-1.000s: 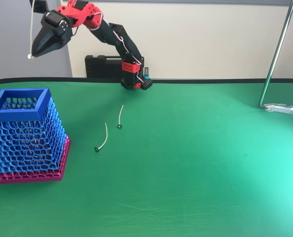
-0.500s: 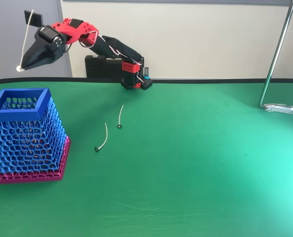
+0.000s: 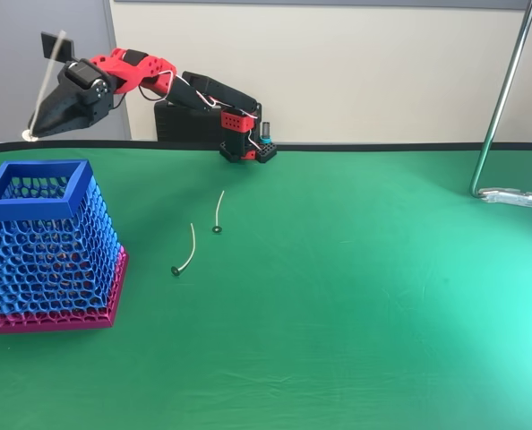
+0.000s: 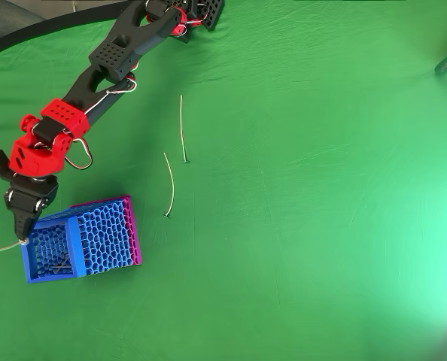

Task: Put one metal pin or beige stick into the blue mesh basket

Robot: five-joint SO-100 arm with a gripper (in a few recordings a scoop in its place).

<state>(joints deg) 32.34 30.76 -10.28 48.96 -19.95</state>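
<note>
The fingers (image 3: pixel 42 124) are closed on the stick (image 3: pixel 46 81), holding it in the air above the far left rim of the basket (image 3: pixel 42 204). In the overhead view the stick (image 4: pixel 4 247) pokes out past the basket (image 4: pixel 50 275) edge, so letting go here could drop it onto the counter (image 3: pixel 356 296) outside, or leave it caught across the rim.

From the fixed view I see the basket (image 3: pixel 47 246) at the table's (image 3: pixel 356 313) left, two curved pins (image 3: pixel 184 253) to its right, the gripper (image 3: pixel 35 125) holding the pin (image 3: pixel 44 85) above its rim.
</note>
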